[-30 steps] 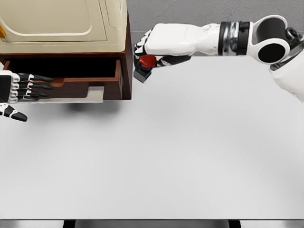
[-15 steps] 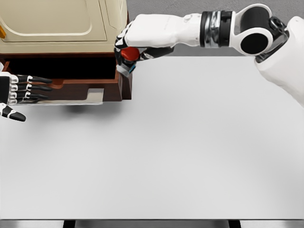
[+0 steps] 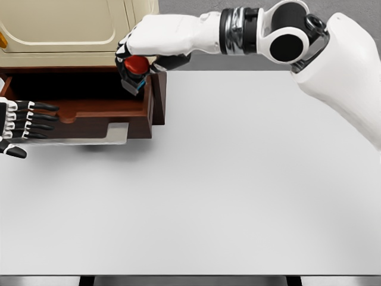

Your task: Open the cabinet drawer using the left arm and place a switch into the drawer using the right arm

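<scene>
A white worktop (image 3: 238,190) is carrying a brown-and-cream cabinet (image 3: 71,36), which is sitting at its far left corner.

We saw that the right arm (image 3: 250,30) wore smooth white shells, broken behind the wrist by a band of black and silver rings and, farther back, by a round black joint cap set in a white housing. The right hand (image 3: 143,56) had a white back and dark fingers. The left hand (image 3: 21,122) showed black fingers ringed with white segments at the knuckles, with a white-and-black thumb below them.
</scene>
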